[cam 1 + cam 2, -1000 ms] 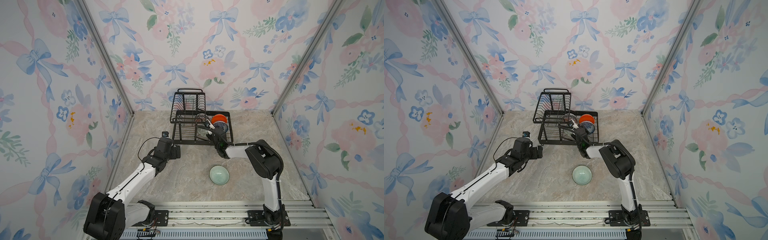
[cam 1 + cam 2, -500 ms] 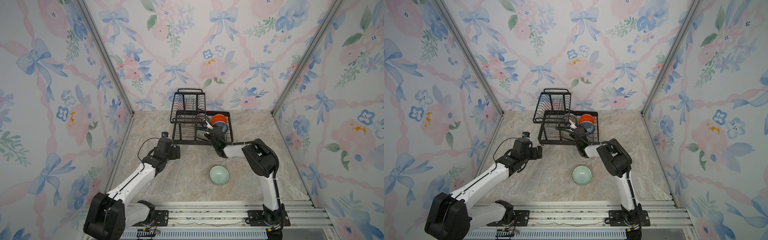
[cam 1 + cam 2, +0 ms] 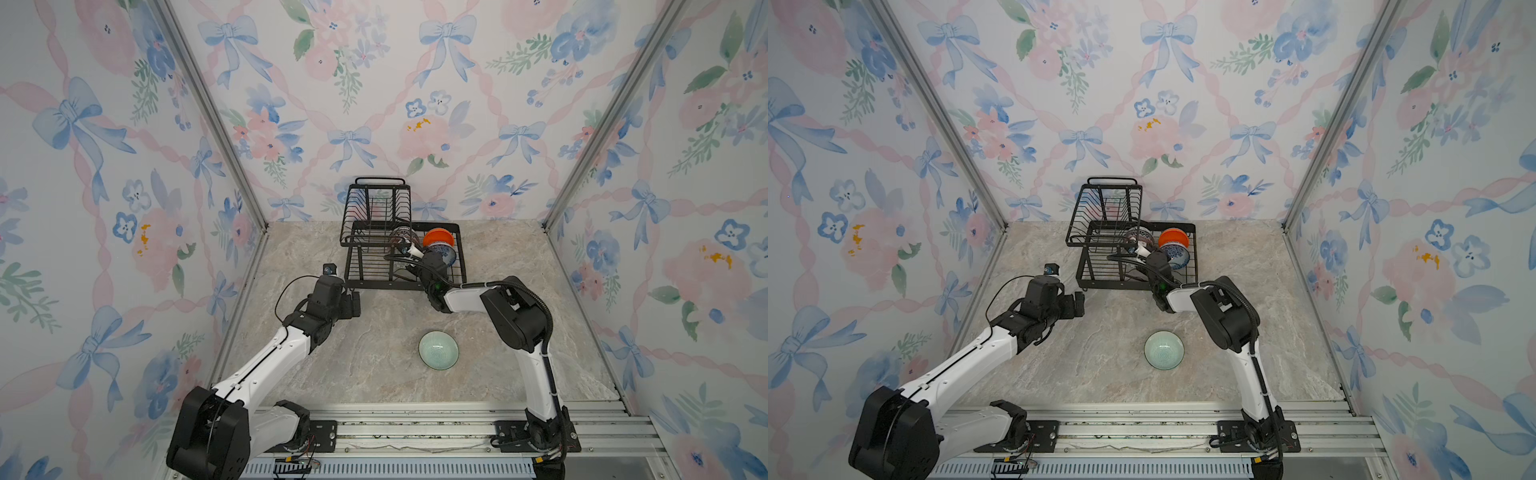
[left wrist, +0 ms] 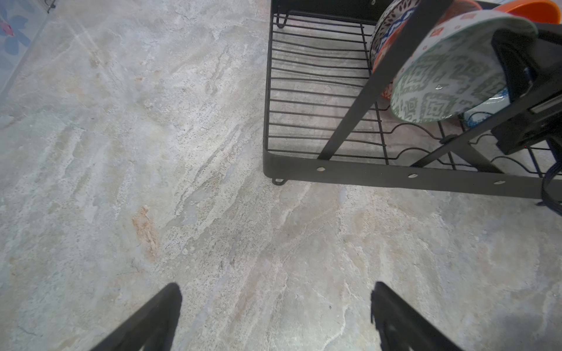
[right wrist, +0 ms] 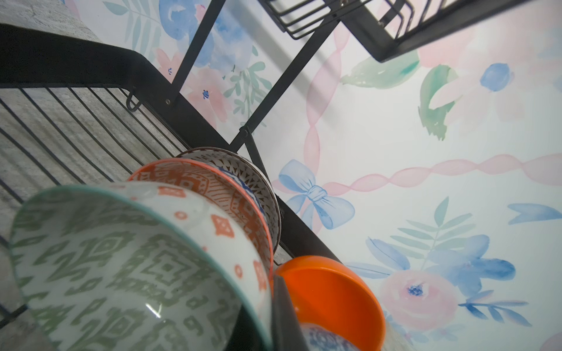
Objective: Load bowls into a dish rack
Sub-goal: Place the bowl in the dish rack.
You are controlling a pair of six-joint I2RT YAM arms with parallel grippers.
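The black wire dish rack [image 3: 374, 266] stands at the back of the table. My right gripper [image 3: 417, 257] reaches into its lower tray, shut on the rim of a bowl [image 5: 121, 267] that is green-patterned inside and white with orange marks outside. One finger [image 5: 282, 313] presses the outer wall. The bowl hangs tilted over the tray wires beside an orange-and-white bowl [image 5: 213, 188] standing on edge. An orange bowl [image 3: 438, 238] and a blue-and-white bowl [image 3: 446, 254] stand behind. A pale green bowl [image 3: 438, 350] sits upright on the table. My left gripper [image 3: 353, 303] hovers open and empty near the rack's front left corner.
The rack's raised basket [image 3: 380, 203] with its loop handle overhangs the tray's back left. A dark-patterned bowl [image 5: 246, 170] stands at the end of the row. Floral walls close the table [image 3: 374, 374] on three sides. A metal rail [image 3: 415, 428] runs along the front.
My right arm has pushed a little deeper into the rack with the bowl. The left arm and the pale green bowl have not moved.
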